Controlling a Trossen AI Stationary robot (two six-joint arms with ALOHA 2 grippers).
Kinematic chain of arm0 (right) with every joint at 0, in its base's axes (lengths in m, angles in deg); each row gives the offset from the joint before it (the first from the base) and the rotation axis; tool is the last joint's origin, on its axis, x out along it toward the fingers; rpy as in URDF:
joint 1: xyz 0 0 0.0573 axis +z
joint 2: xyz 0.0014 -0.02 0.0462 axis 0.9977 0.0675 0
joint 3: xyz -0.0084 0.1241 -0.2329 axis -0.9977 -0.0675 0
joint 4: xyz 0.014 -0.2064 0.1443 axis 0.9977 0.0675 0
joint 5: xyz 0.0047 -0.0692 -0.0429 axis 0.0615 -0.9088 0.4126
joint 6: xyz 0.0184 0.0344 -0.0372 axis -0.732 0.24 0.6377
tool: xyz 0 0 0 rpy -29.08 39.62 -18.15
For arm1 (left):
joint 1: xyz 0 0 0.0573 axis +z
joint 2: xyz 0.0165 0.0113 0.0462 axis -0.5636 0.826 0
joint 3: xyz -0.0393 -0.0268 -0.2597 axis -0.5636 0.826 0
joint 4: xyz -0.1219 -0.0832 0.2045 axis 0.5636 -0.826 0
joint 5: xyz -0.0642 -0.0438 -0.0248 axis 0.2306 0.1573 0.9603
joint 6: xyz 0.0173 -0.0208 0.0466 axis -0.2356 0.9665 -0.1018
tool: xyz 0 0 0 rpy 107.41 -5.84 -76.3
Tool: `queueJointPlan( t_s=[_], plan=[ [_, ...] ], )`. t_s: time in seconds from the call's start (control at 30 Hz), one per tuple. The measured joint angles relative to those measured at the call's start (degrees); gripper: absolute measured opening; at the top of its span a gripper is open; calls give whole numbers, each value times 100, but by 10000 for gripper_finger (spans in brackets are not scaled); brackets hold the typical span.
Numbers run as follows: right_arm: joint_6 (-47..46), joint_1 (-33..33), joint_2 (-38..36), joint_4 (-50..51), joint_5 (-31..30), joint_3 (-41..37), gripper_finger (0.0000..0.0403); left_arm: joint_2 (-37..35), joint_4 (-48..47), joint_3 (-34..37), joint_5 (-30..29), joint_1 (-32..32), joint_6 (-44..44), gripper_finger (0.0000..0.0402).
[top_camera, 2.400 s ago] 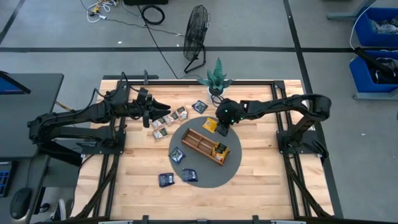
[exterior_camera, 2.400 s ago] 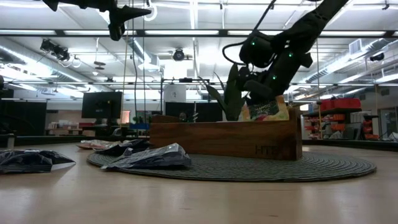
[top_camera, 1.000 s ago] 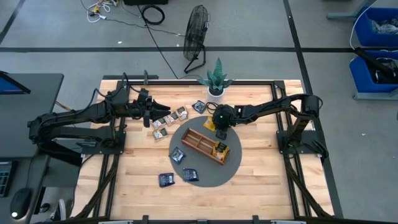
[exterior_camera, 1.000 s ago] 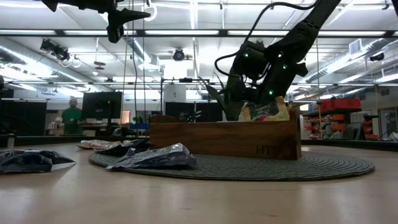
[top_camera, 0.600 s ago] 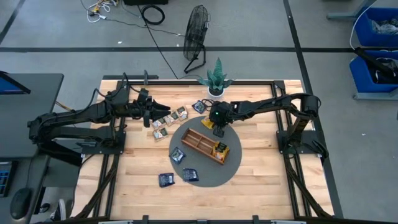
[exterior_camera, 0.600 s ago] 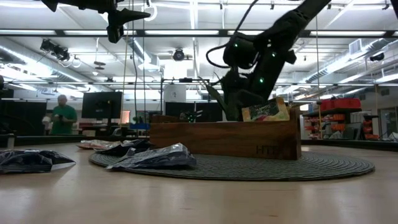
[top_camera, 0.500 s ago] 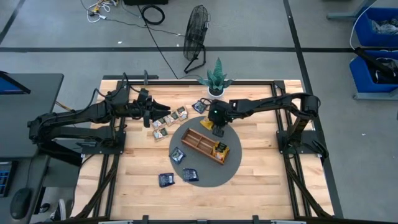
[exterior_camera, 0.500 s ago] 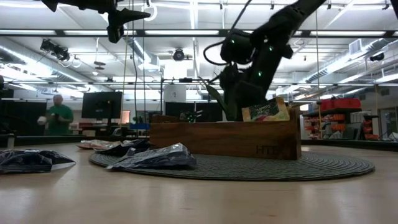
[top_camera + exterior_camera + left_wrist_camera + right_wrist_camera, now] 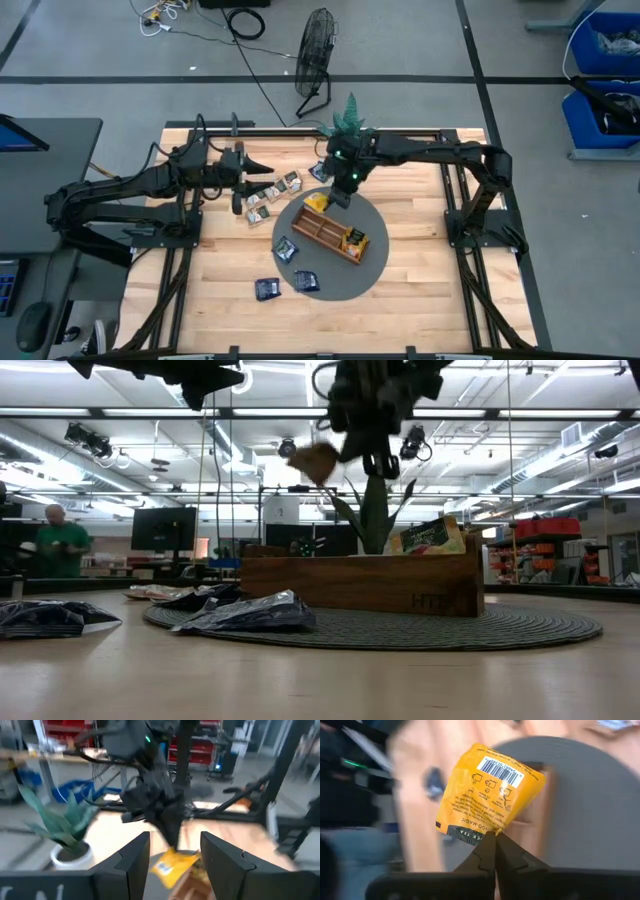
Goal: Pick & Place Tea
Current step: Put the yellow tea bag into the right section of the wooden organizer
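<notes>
My right gripper [image 9: 333, 193] hangs above the far left end of the wooden tray [image 9: 330, 232], shut on a yellow tea sachet [image 9: 487, 795]; that sachet also shows in the low view [image 9: 315, 463]. The tray sits on the round grey mat [image 9: 330, 278], with another yellow sachet [image 9: 354, 240] standing in its right end. Dark sachets [image 9: 284, 249] lie on the mat and on the table [image 9: 267, 288]. Pale sachets [image 9: 262, 200] lie on the table left of the mat. My left gripper [image 9: 250, 168] hovers open above these and holds nothing. My right gripper pinches the yellow sachet's dark-banded edge [image 9: 486, 833] between its two fingertips. The fingers slant down from the table's far right. The sachet sticks out beyond the fingertips, lifted clear and well above the tray.
A potted plant [image 9: 348, 120] stands at the table's far edge just behind my right gripper. A dark sachet [image 9: 321, 171] lies near it. A fan [image 9: 318, 50] stands on the floor beyond the table. Bare wood lies along the table's near and right sides.
My right gripper has risen from the mat's far edge and moved toward the table's left and far edge, taking the yellow sachet up with it, clear of the mat. My left gripper has rolled about its own pointing line without shifting place.
</notes>
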Motion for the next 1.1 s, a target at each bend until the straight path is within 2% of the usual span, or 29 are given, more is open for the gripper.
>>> queueJointPlan(
  t_s=[0.17,0.47,0.7,0.93,1.1],
  plan=[
    [-989,-92,0,2,844,448,0,2,0,0,-3,0,-908,179],
    [-2892,-70,-4,-701,1825,596,0,2,-132,-1,0,0,-1463,179],
    [-3783,-60,-4,-1532,1905,596,0,6,-432,-2,75,0,-1387,179],
    [-4159,-47,-4,-1833,1679,596,0,6,-423,-2,131,-181,-1347,179],
    [-4612,-26,-4,-2427,1674,596,0,122,-411,-4,144,-332,-1345,179]
  ],
)
